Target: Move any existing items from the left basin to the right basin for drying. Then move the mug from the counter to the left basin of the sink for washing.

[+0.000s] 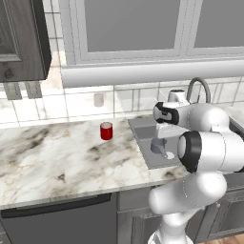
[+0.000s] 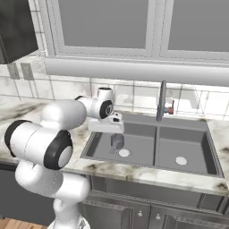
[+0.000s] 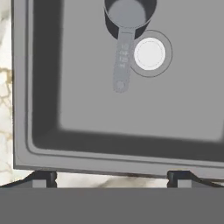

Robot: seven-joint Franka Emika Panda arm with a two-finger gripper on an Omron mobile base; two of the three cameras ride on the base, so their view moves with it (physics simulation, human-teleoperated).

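Nearest the hand camera, two dark fingertips [image 3: 43, 178] were seen standing far apart at the bottom of the hand view, with nothing between them; the gripper [image 3: 112, 178] was spread wide and held nothing. It was poised above the near wall of the left basin [image 3: 87, 118], looking straight down into it, presumably so that the vessel inside could be lined up before any descent.

That vessel, the grey metal cup [image 3: 129, 13], was seen standing upright on the basin floor, its straight stick handle [image 3: 122, 61] stretched out from the rim above the floor just beside the pale drain disc [image 3: 149, 54]. The cup lay toward the top edge of the hand view, so the hand was judged to be short of it and not yet centred; a shift over the cup or its handle seemed to be called for before closing.

From the right base view, the gripper [image 2: 107, 126] was seen held above the left basin [image 2: 96, 147], over the grey cup [image 2: 116, 142], while the right basin [image 2: 197, 152] beside it lay ready to receive the cup for drying. The arched tap [image 2: 161, 100] rose behind the divider.

The red mug [image 1: 106, 130] was left standing on the marble counter [image 1: 52, 157], apart from the sink [image 1: 143, 125], its turn judged to come second. A pale little reflection showed in the tiled wall.
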